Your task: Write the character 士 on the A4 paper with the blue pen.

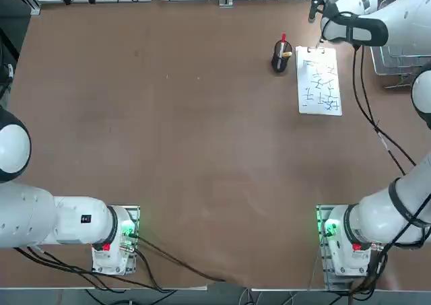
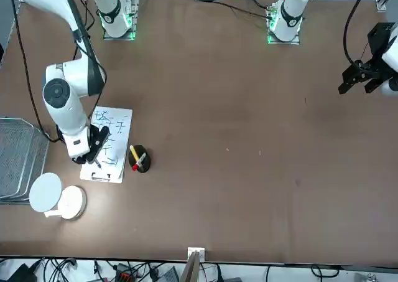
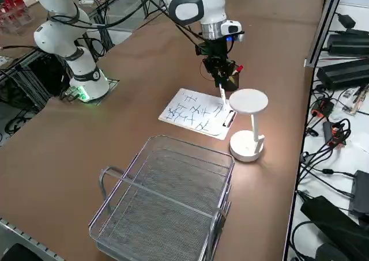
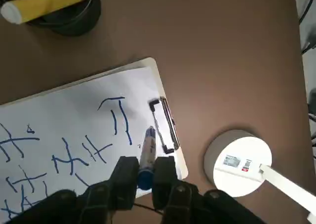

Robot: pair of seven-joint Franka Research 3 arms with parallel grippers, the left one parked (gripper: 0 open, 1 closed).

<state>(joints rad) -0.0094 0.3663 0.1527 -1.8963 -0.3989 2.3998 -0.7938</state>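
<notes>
Right gripper over far right of table, fingers clamped on blue pen, pen pointing down at A4 paper. Tip just beside clip at sheet's far short edge; contact cannot be told. Sheet bears many blue strokes. Dark pen cup just left of sheet; white lamp and wire basket right of it.
</notes>
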